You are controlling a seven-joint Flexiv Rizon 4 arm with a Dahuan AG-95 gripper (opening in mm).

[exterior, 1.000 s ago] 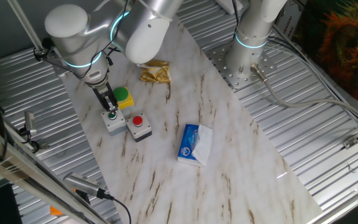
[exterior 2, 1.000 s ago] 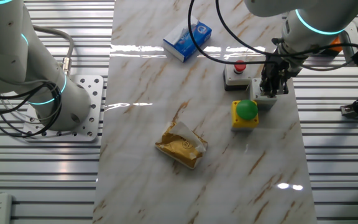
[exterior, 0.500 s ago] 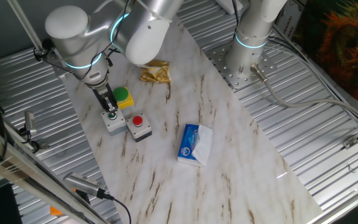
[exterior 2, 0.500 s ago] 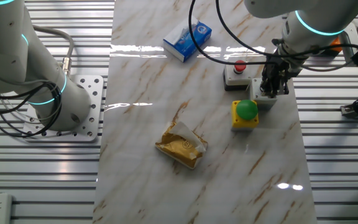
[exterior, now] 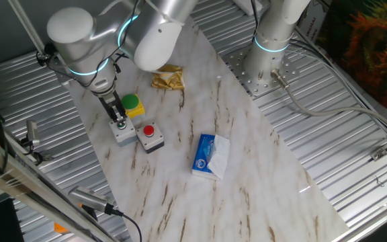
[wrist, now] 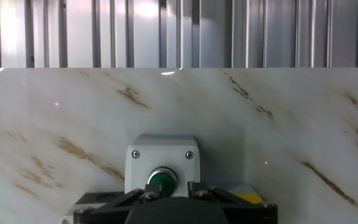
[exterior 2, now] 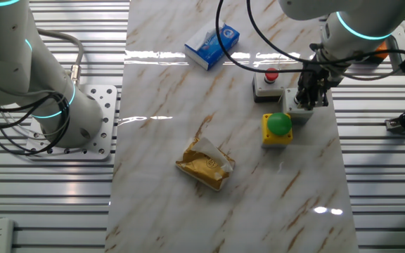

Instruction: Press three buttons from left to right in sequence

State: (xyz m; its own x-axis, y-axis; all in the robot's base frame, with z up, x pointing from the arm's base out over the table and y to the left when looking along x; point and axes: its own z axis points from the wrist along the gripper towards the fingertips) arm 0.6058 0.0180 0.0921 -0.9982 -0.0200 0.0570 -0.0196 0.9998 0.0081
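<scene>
Gripper [exterior: 120,121] over small green button [wrist: 161,179] on mid grey box [exterior: 122,132], finger state n/a (can't tell) | box rigid, light, may slide | no grasp req'd; press cap centre, straight down.

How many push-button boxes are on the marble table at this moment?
3. The yellow box with the green dome sits nearest the golden wrapper; the grey box with the small green button is under the gripper; the grey box with the red button sits beside it.
</scene>
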